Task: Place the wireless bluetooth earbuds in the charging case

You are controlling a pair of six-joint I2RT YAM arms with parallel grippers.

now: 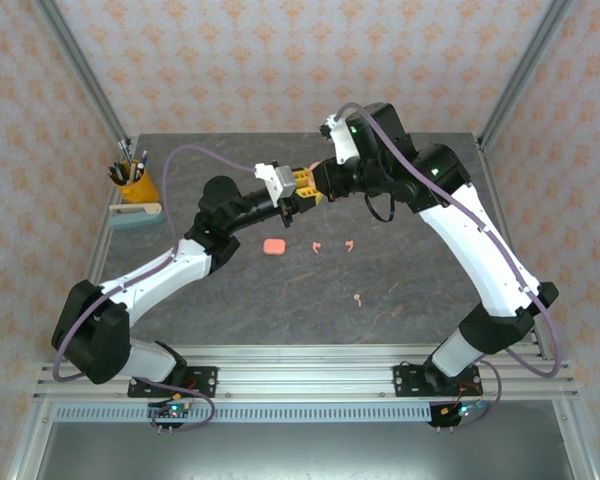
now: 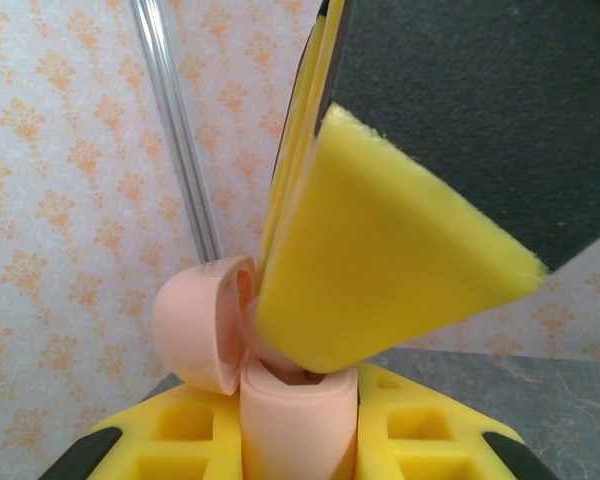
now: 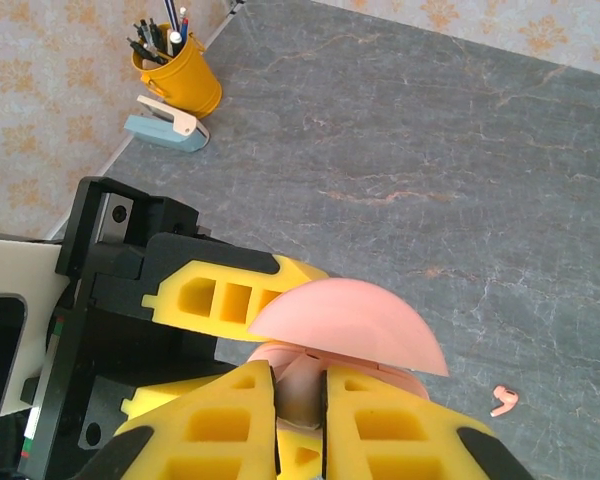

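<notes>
My left gripper (image 1: pixel 298 197) is raised above the table and shut on the body of an open pink charging case (image 2: pixel 298 425), whose lid (image 2: pixel 193 322) is flipped back. My right gripper (image 3: pixel 300 388) meets it tip to tip. Its jaws are shut on a small pale earbud (image 3: pixel 301 382), pressed into the case opening under the lid (image 3: pixel 350 325). One right finger (image 2: pixel 380 265) reaches down into the case. Three more pink earbuds (image 1: pixel 318 245) (image 1: pixel 350 244) (image 1: pixel 358 298) lie on the table; one earbud (image 3: pixel 504 400) shows in the right wrist view.
A second pink case (image 1: pixel 274 246), closed, lies on the table below the grippers. A yellow pen cup (image 1: pixel 137 184) and a pale blue stapler (image 1: pixel 134 215) stand at the far left edge. Patterned walls and metal posts enclose the table.
</notes>
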